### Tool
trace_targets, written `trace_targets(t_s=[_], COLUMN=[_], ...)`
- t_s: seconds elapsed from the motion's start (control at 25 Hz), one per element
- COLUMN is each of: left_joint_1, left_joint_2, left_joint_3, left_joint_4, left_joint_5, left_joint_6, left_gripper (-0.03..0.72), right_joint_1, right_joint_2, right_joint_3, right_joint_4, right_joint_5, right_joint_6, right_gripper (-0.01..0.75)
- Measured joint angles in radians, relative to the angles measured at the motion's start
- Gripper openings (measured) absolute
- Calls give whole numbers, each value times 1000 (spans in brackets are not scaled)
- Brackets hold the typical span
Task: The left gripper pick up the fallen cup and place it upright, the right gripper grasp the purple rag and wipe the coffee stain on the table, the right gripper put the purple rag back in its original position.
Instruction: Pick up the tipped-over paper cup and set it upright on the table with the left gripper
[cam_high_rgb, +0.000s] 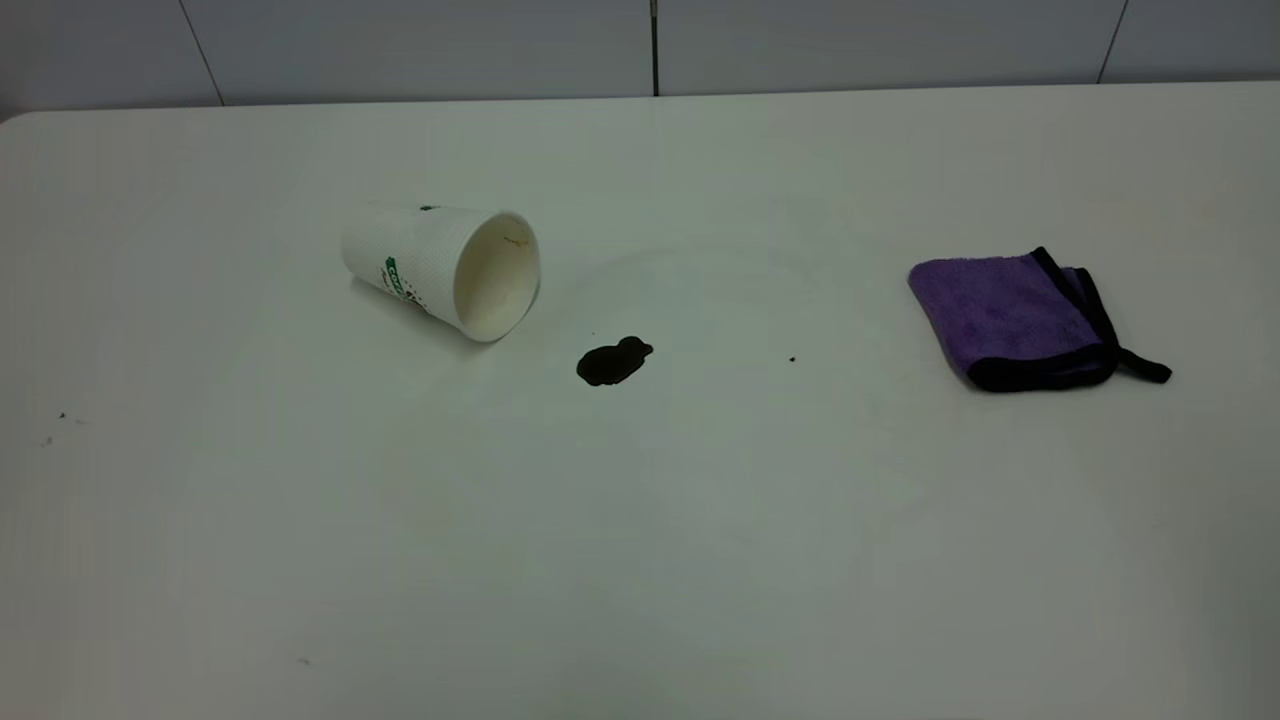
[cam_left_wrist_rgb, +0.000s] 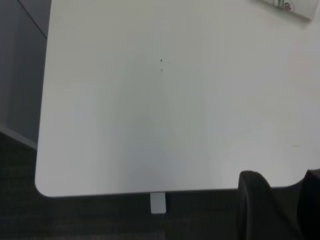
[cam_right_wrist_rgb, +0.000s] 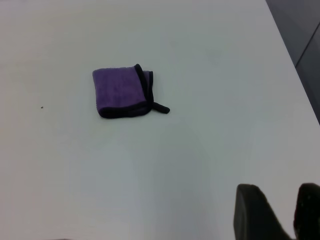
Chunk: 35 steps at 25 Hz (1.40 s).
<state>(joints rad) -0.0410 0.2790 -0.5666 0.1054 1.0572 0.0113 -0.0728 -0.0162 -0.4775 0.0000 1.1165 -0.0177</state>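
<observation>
The white paper cup (cam_high_rgb: 440, 268) lies on its side at the table's (cam_high_rgb: 640, 550) left middle, its mouth facing the dark coffee stain (cam_high_rgb: 612, 362) just beside it. The folded purple rag (cam_high_rgb: 1020, 318) rests flat at the right, also seen as the rag (cam_right_wrist_rgb: 122, 92) in the right wrist view. Neither gripper shows in the exterior view. My left gripper (cam_left_wrist_rgb: 280, 192) hangs at the table's near edge, far from the cup (cam_left_wrist_rgb: 287, 5), fingers apart and empty. My right gripper (cam_right_wrist_rgb: 280, 200) hovers over bare table, well away from the rag, open and empty.
Tiny dark specks (cam_high_rgb: 792, 359) dot the tabletop. The table's rounded corner (cam_left_wrist_rgb: 42, 187) and edge border dark floor, with a small white bracket (cam_left_wrist_rgb: 157, 202) under the edge. A panelled grey wall (cam_high_rgb: 640, 45) stands behind the table.
</observation>
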Motion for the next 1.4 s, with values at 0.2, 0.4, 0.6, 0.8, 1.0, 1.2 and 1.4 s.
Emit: trace_targets(t_s=[0.2, 0.4, 0.6, 0.8, 1.0, 1.2, 1.4], left_joint_1=[0, -40, -58, -63, -130, -254, -412], left_joint_2=[333, 615, 826, 1079, 1329, 1536, 1735], left_joint_3=[-119, -248, -339, -435, -572, -702, -829], left_joint_4=[57, 163, 228, 213, 228, 336, 507], left_joint_5=[-123, -210, -294, -382, -402, -402, -358], left_joint_6=[-4, -11, -31, -36, -43, -142, -326], left_gripper=[249, 323, 396, 504, 701, 716, 716], right_joint_1=[0, 0, 0, 0, 0, 0, 0], right_joint_2=[0, 0, 0, 0, 0, 0, 0], right_joint_3=[0, 0, 0, 0, 0, 0, 0], right_joint_4=[0, 0, 0, 0, 0, 0, 0], right_joint_5=[0, 0, 0, 0, 0, 1, 1], right_joint_6=[0, 0, 0, 0, 0, 0, 0], right_gripper=[239, 239, 239, 239, 239, 239, 239])
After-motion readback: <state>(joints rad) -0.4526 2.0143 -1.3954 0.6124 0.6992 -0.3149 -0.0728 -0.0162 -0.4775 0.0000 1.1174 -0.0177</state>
